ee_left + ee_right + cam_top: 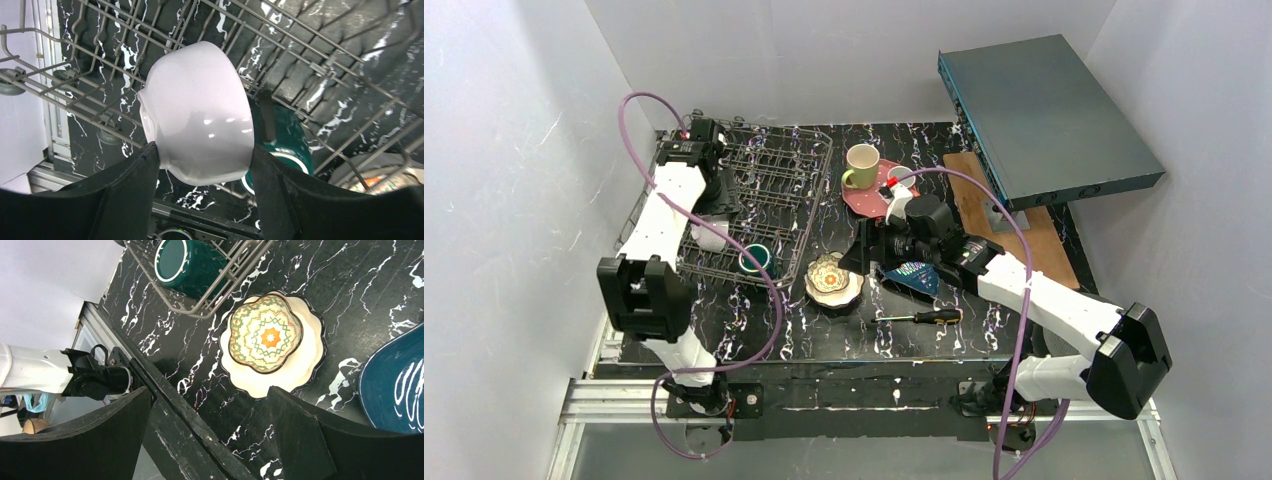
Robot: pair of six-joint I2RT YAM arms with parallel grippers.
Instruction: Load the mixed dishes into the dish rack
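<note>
Black, white-veined counter (984, 330) between white walls, taken up at the left by the dish rack (784, 165). Found the left claw (204, 155) clamped on the white mug (200, 110), pads pressing opposite sides of its outer wall, with the mug tipped so its outside faced the left wrist view. Mug over the rack's near left part, just beside the green-inside cup (285, 140) lodged among the wires. Could not tell whether mug and wires touched.

Judged the step in hand as seating this mug. Called for a slow, straight drop into a gap between tine rows, keeping the tilt so the rim could lean on the tines. Needed a margin beside the cup to avoid a knock. Seemed wise to let go only once the wires bore the weight, then to lift out straight and spare the tines.

Saw the right claw (209, 392) spread wide and empty above the floral cream bowl (265, 332). Noted the blue leaf-shaped ribbed plate (395, 390) near that bowl on the counter, outside the rack.
</note>
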